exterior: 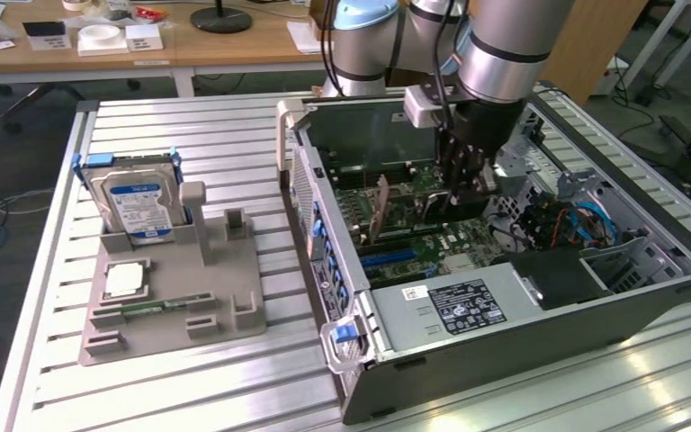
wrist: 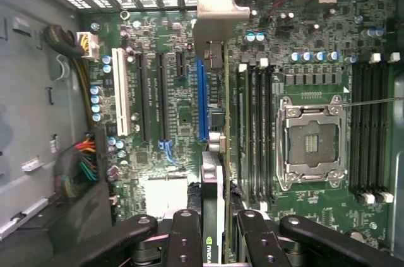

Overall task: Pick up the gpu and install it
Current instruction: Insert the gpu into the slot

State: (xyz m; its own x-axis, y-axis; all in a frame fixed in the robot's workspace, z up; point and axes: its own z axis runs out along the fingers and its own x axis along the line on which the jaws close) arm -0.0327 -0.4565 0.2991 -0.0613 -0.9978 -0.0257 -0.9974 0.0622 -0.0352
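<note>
My gripper (exterior: 460,191) reaches down into the open computer case (exterior: 525,342) and is shut on the gpu (exterior: 424,209). In the wrist view the gpu (wrist: 213,182) stands edge-on between the two black fingers (wrist: 186,232) of the gripper (wrist: 218,232). Its silver end bracket (wrist: 214,8) points toward the case's rear wall. The card hangs over the motherboard (wrist: 177,115), lined up just beside the long blue slot (wrist: 202,100). Whether its edge touches the slot I cannot tell.
On the exterior view's left, a grey fixture (exterior: 231,310) holds a hard drive (exterior: 139,202) with a blue-white label, a square chip (exterior: 126,279) and a thin memory stick (exterior: 154,306). Inside the case lie the bare processor socket (wrist: 312,141), black memory slots (wrist: 255,134) and cable bundles (wrist: 79,166).
</note>
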